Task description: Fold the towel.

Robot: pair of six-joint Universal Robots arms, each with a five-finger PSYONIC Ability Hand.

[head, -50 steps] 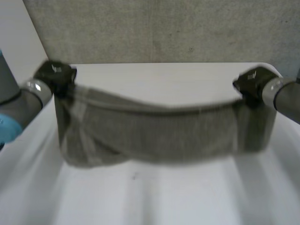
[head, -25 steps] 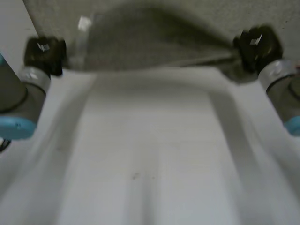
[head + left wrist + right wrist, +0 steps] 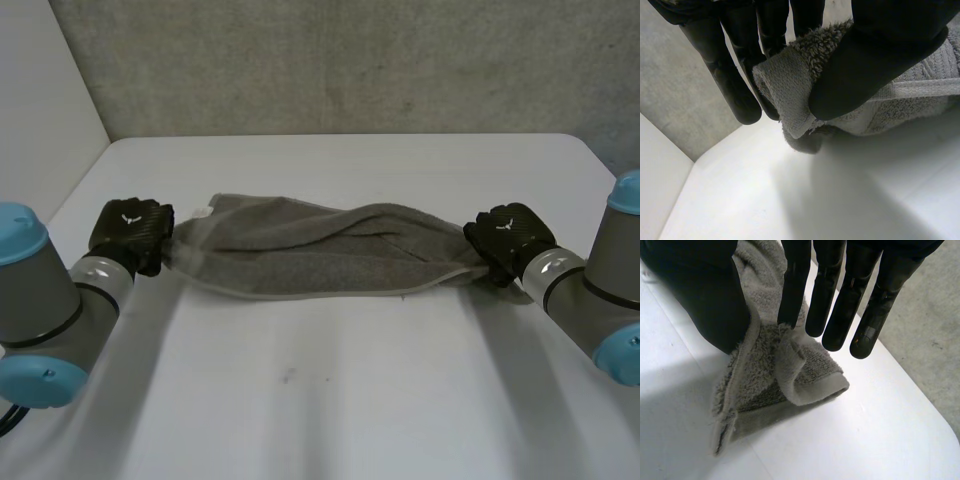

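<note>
Lab-type rig: bare white table (image 3: 330, 400) w/ grey wall (image 3: 350, 60).

white table (image 3: 330, 400) carries a grey towel (image 3: 320, 255), apparently twisted.

Towel (image 3: 320, 255) was plain mid-grey terry with a paler woven hem band, desk (image 3: 330, 400) was flat white, left hand (image 3: 130, 232) and right hand (image 3: 508, 240) were black, each with a white mark, arms (image 3: 40, 300) grey with light-blue caps, far wall (image 3: 350, 60) mottled grey.

Grey arms (image 3: 50, 300), light-blue caps (image 3: 18, 228), silver wrist rings (image 3: 545, 268), black left hand (image 3: 128, 228) and right hand (image 3: 508, 238), each white-marked
</note>
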